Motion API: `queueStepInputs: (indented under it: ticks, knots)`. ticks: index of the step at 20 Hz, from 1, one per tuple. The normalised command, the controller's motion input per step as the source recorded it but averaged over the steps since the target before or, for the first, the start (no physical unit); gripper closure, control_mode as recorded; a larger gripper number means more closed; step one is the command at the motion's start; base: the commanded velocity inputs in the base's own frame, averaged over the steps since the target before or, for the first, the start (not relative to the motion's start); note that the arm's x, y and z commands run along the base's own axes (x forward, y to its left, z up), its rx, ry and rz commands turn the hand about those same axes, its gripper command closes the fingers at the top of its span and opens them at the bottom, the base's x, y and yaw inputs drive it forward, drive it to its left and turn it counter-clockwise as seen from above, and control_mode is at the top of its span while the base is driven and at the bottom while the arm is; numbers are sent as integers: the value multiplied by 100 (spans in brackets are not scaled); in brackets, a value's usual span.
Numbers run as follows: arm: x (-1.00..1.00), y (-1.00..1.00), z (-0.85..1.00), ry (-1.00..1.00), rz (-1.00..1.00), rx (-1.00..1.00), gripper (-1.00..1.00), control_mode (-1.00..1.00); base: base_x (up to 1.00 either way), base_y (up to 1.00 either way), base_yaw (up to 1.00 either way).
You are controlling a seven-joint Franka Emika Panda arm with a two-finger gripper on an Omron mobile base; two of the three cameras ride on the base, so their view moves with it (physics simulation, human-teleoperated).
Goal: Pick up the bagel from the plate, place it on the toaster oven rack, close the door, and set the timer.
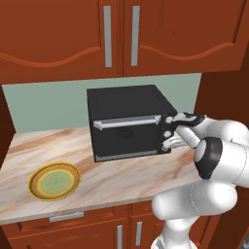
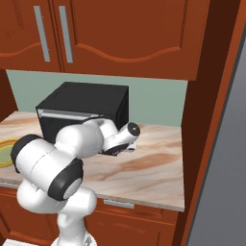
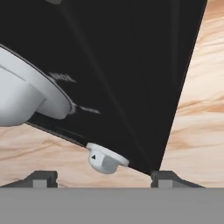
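Black toaster oven (image 1: 127,121) sits on the marble tabletop (image 1: 112,177) against the green backsplash, under reddish wood cabinets. Its door (image 1: 127,133) is up, closed, w/ the long silver bar handle (image 1: 126,121) along its top edge. Robot's jaws (image 1: 168,132) are right at the oven's front right side, by the control panel; arm comes in from the right. In the hand view the two dark fingertips (image 3: 41,178) sit wide apart at the bottom, nothing clamped between them, so jaws are apart. Just above them, between the tips, is a small grey knob (image 3: 105,159) w/ a black triangle mark, near the oven's bottom corner; a bigger pale grey knob (image 3: 26,94) is at left, close to the camera. Plate (image 1: 54,181) lies on the tabletop well left of the oven, near the front edge. Can't make out the bagel or the rack w/ the door shut
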Motion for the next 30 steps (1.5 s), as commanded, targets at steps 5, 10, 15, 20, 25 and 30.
queueStepInputs:
  ticks: [5, 10, 15, 20, 25, 30]
  knots:
    - [0, 4, 0, 0, 0, 0, -100, -100, 0, 0, 0]
    - [11, 1, 0, 0, 0, 0, -100, -100, 0, 0, 0]
    - [33, 0, 0, 0, 0, 0, -100, -100, 0, 0, 0]
    - [27, 0, 0, 0, 0, 0, 100, -100, 0, 0, 0]
    - [17, 0, 0, 0, 0, 0, 100, -100, 0, 0, 0]
    - [11, -9, 0, 0, 0, 0, 100, -100, 0, 0, 0]
